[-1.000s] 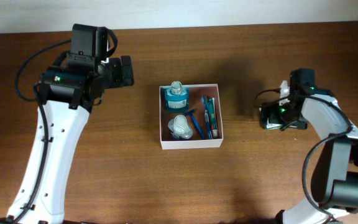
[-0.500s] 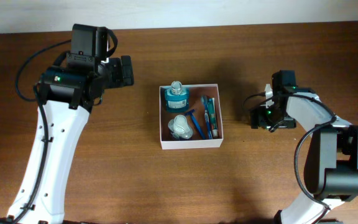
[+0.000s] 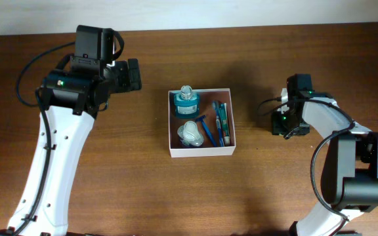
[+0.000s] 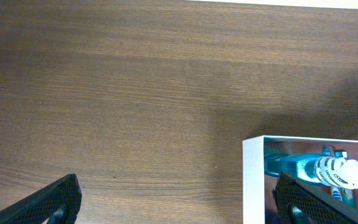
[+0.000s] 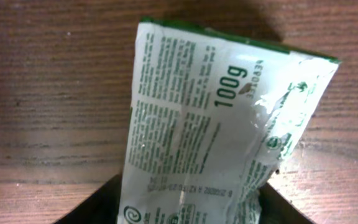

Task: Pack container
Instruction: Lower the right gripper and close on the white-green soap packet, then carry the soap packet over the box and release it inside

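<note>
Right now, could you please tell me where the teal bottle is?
Overhead, the teal bottle sits in the container's far left corner, at the middle of the table.

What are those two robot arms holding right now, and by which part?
The left gripper is open and empty. The right gripper straddles one end of a white-and-green printed packet; whether it grips yet cannot be told.

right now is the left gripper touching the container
Apart. The overhead view shows a clear stretch of bare table between the left gripper and the nearest wall of the container.
</note>
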